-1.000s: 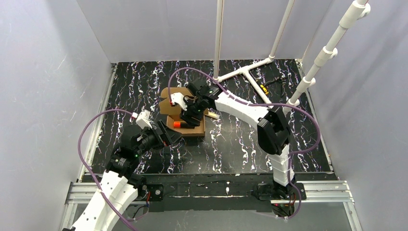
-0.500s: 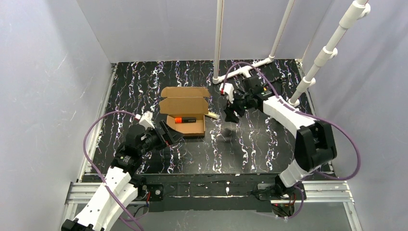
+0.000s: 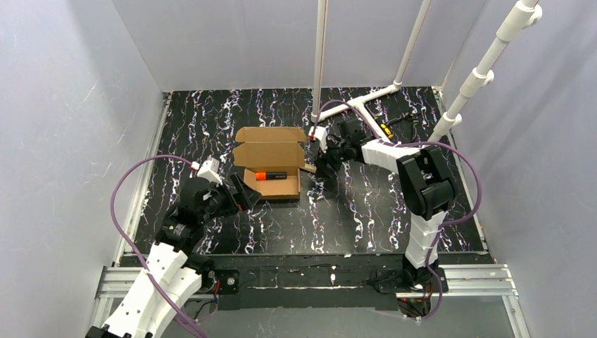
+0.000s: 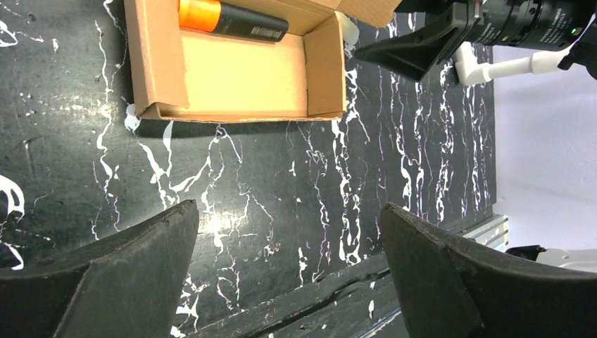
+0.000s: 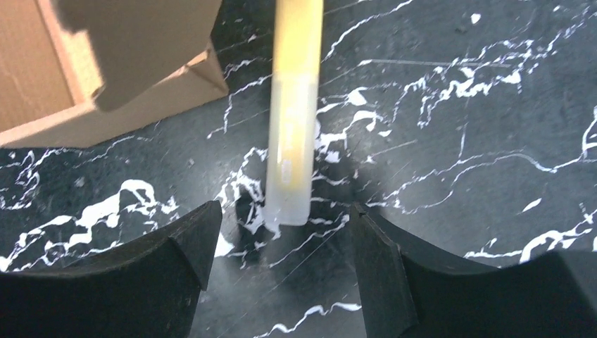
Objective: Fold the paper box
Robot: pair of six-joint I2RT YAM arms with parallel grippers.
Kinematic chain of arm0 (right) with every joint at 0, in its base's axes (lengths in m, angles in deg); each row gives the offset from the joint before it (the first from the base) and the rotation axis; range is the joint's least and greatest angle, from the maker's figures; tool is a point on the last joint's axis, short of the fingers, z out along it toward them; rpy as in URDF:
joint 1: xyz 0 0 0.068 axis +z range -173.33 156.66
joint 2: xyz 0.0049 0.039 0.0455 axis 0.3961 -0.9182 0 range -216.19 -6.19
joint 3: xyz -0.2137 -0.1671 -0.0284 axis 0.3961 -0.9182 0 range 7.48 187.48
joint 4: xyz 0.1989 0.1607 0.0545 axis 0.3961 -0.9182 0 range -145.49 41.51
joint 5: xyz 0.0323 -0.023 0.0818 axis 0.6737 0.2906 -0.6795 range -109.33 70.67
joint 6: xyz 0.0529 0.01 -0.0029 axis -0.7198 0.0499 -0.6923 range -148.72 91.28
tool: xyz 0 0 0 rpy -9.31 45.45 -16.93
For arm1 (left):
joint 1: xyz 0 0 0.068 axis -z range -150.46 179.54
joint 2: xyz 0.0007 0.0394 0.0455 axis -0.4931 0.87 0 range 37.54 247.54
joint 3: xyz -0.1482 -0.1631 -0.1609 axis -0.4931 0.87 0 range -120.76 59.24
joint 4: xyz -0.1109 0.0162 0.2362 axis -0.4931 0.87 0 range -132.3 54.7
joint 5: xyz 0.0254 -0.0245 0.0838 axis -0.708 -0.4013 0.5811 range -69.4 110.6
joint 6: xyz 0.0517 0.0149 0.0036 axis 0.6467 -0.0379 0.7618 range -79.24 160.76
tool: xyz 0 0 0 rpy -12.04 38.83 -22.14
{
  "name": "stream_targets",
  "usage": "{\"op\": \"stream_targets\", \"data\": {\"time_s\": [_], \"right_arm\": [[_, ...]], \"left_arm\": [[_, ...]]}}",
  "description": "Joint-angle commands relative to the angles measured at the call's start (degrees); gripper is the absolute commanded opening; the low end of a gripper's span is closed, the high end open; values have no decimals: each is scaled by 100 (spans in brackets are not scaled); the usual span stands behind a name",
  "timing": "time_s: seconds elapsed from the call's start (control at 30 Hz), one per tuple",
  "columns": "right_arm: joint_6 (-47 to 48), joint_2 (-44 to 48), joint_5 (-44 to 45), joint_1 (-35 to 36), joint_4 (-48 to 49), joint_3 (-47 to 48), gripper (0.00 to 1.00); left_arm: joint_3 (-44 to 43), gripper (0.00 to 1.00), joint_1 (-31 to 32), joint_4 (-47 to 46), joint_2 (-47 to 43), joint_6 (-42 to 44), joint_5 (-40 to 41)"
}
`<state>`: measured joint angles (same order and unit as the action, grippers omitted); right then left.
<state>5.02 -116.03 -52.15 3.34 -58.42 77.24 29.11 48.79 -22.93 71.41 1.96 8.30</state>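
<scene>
Two arms in shot, and neither one has a grip on anything. The paper box (image 3: pixel 274 187) sits on the black marbled table (image 3: pixel 366 211), about mid-table and a little left of centre. Its tray walls are up and the lid panel and flaps are thrown open on the far side.

Inside the tray, against the far wall, lies an orange-and-black marker (image 3: pixel 269 174) (there's a barcode sticker on the black part, if you check the left wrist view).

The left gripper (image 3: pixel 243 195) hovers just off the box's near-left corner. Its fingers are spread wide with only bare tabletop between them, and they're not touching the cardboard.

The right gripper (image 3: pixel 322 172) is down low just beside the box's right side, jaws also parted. The end of a pale yellow marker (image 5: pixel 296 120) lying on the table sits between its fingertips, with a gap on either side, so no pinch. The marker's other end runs up past the box's right corner flap, and I can't tell whether it touches the cardboard.

A white pipe frame (image 3: pixel 355 105) stands at the back right.
</scene>
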Motion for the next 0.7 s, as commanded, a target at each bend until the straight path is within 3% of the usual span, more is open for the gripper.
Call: {"op": "stream_targets", "data": {"time_s": [0.0, 0.43, 0.67], "right_arm": [[-317, -175, -161, 58, 878, 197, 73], [-90, -336, 258, 294, 1581, -299, 57], [7, -14, 517, 266, 1484, -627, 30]], "left_arm": [[-90, 99, 19, 277, -2, 162, 214], [-54, 99, 18, 276, -19, 81, 183], [-11, 99, 22, 309, -168, 49, 191]]}}
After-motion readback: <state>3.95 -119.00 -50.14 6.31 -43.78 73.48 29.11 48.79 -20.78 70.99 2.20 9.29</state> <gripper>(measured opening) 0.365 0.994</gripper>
